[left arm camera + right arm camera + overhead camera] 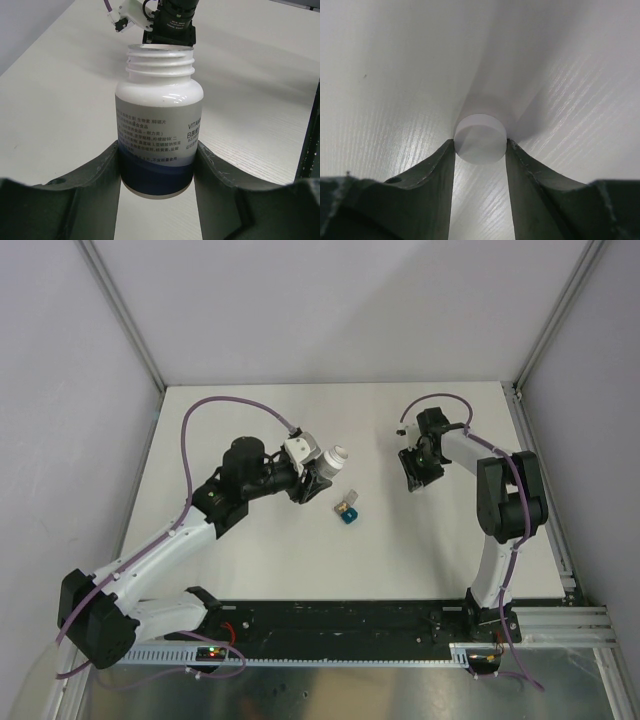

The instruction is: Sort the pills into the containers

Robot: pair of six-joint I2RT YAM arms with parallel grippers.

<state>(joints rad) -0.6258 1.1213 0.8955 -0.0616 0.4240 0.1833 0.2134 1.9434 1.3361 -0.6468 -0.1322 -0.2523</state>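
White plastic bottle [159, 100], its threaded neck uncapped, is grasped around its body by the fingers of my left gripper [312, 482]. My right gripper [415, 472] is clenched on a small white disc [480, 139], round like a cap, close over the table [250, 550]. The containers [347, 508], a joined teal and grey pair, rest on the table between my arms, near the bottle.
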